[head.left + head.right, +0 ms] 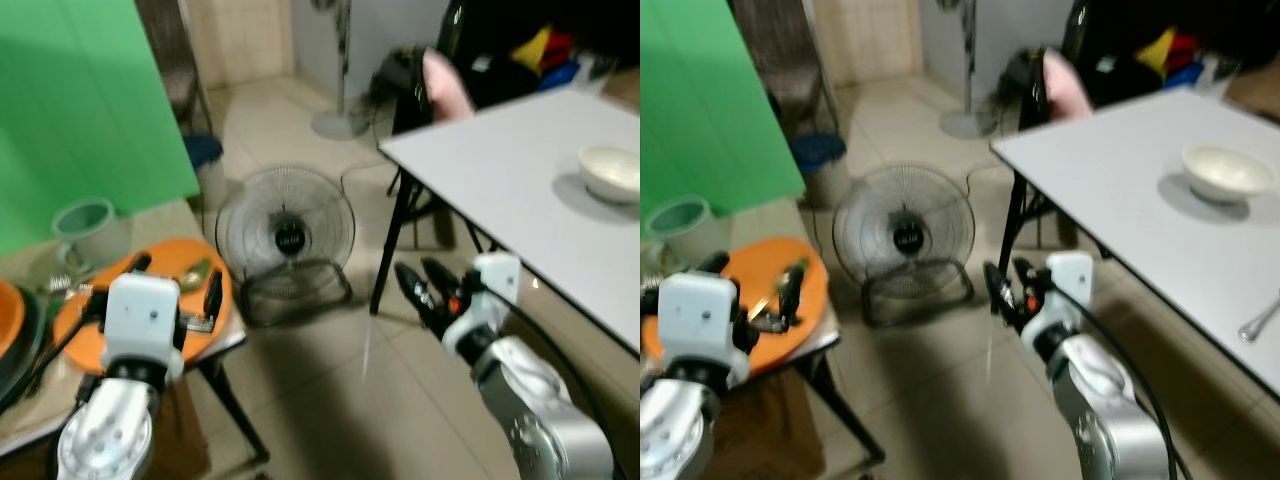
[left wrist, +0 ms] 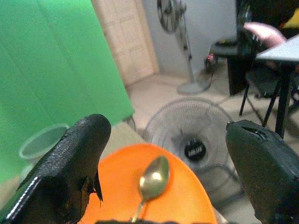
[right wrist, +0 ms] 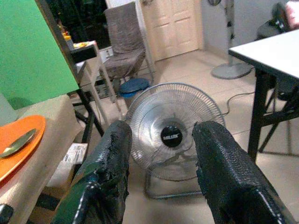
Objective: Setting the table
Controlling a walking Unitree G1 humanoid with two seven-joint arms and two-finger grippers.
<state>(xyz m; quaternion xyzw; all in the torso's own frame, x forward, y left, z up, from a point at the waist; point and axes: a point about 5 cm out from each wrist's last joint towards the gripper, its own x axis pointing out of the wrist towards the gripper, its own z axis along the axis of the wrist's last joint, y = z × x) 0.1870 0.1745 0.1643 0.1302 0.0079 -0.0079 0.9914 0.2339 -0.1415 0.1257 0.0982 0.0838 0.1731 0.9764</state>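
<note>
Spanning the right of the scene, the white dining table (image 1: 500, 170) is carrying a white bowl (image 1: 612, 172) near its far right edge, with what looks like a piece of cutlery (image 1: 1260, 322) lying nearer along that edge in the right eye view. Standing on the floor between the two tables is a floor fan (image 1: 286, 236). On the left, a small side table (image 1: 170, 215) is holding an orange plate (image 2: 126, 186) with a gold spoon (image 2: 152, 179) lying on it, a pale green cup (image 1: 85, 222) just beyond. The left gripper (image 2: 168, 163) is hovering over the plate with its fingers spread wide and nothing between them, the spoon lying just ahead of them. The right gripper (image 3: 161, 158) is hanging high over the floor, pointing toward the fan, its fingers apart and empty. Judging from this, the spoon lies flat on a smooth plate, so closing fingers could skid it away or tip the plate off the table's near edge. The left wrist view is showing the spoon's bowl clearly, whereas the blurred head views are giving only a dull shape.
</note>
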